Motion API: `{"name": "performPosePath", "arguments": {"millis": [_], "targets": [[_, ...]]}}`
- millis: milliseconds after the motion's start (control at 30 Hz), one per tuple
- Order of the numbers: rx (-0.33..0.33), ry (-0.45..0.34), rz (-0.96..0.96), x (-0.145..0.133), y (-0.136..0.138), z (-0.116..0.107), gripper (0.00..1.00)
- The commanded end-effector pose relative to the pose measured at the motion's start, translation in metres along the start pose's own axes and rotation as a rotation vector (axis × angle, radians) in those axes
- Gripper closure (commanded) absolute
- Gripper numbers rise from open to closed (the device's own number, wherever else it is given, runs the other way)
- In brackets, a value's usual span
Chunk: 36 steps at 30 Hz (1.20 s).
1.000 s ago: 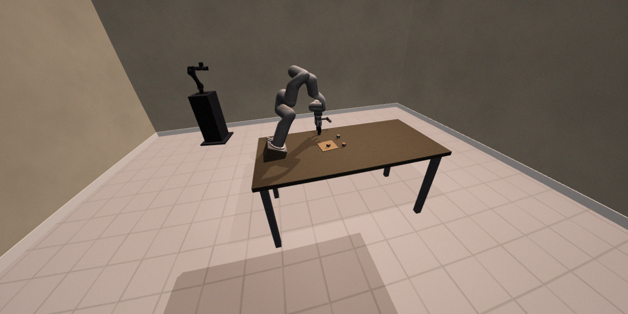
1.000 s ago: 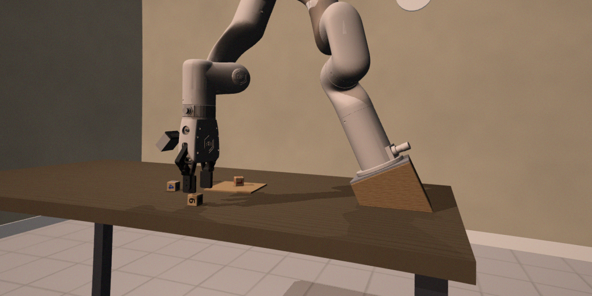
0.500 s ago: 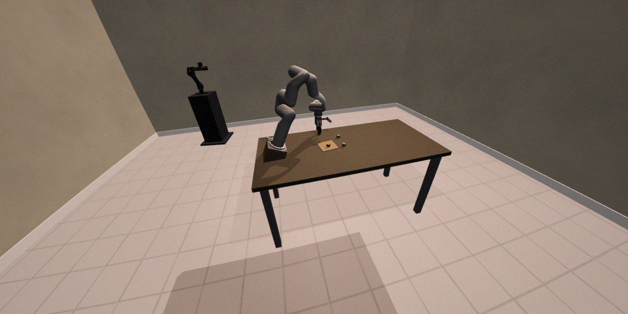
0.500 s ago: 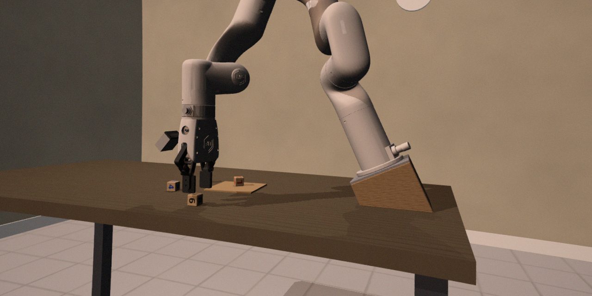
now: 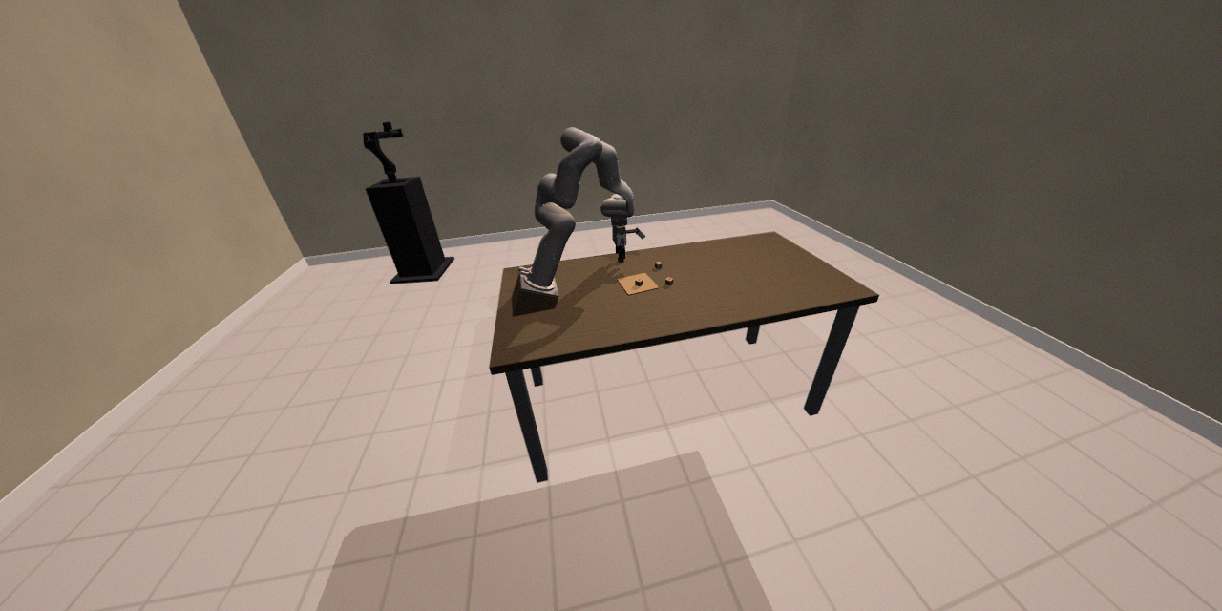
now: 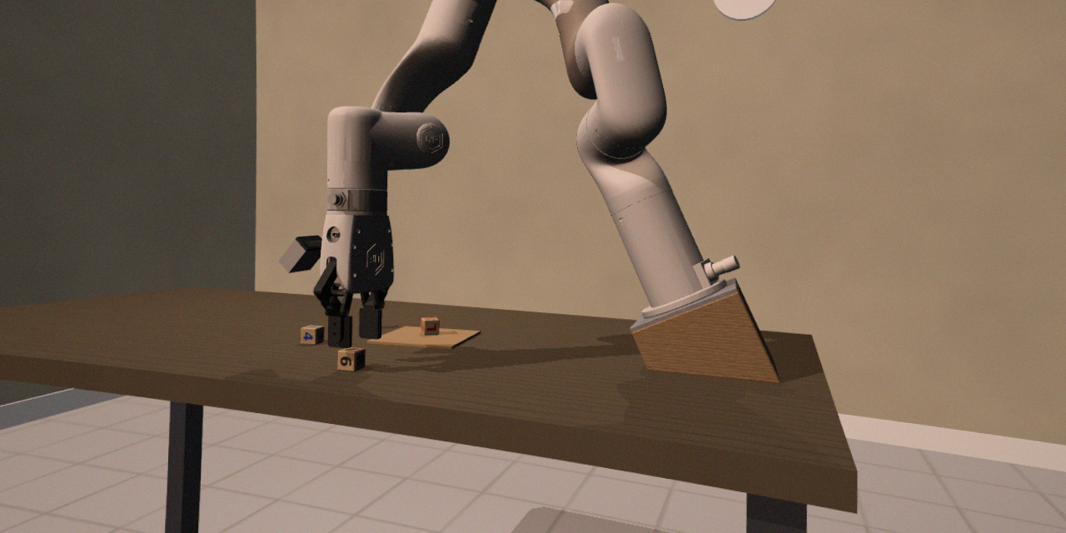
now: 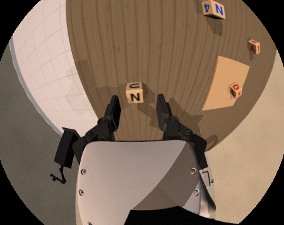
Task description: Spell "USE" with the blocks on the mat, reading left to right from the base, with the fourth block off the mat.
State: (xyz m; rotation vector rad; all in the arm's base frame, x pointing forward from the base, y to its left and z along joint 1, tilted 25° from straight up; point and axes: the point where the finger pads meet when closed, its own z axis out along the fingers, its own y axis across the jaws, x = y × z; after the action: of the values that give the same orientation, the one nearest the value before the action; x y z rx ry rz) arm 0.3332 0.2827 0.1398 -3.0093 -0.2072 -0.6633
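One block with black letters (image 6: 350, 359) (image 7: 134, 92) sat left of centre in the wrist view; the gripper (image 5: 621, 259) (image 6: 355, 340) (image 7: 137, 101) stood partly open, gripping nothing. The mat (image 5: 630, 288) (image 6: 456, 336) (image 7: 214, 90) lay at right.

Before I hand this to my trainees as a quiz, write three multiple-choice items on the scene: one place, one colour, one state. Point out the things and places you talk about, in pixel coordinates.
1. Where is the wooden cube with red characters O and S (image 5: 639, 283) (image 6: 430, 326) (image 7: 236, 90)?
A) on the thin tan mat (image 5: 630, 288) (image 6: 420, 340) (image 7: 221, 85)
B) on the floor
C) between the fingers

2. What colour are the characters on the wooden cube marked N and 4 (image 6: 311, 335) (image 7: 213, 9)?
A) green
B) blue
C) red

3. How does the black-fingered gripper (image 6: 355, 340) (image 7: 137, 101) stand?
A) closed on a cube
B) closed on nothing
C) open

1 A: the wrist view shows the mat around it.
2 B: both characters show blue there.
3 C: its fingers stand apart, gripping nothing.
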Motion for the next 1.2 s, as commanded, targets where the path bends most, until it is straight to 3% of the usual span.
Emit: {"name": "performPosePath", "arguments": {"millis": [0,1167], "targets": [[0.002,0.003,0.0,0.0012,-0.0008,-0.0009,0.37],[0.002,0.003,0.0,0.0012,-0.0008,0.0088,0.37]]}}
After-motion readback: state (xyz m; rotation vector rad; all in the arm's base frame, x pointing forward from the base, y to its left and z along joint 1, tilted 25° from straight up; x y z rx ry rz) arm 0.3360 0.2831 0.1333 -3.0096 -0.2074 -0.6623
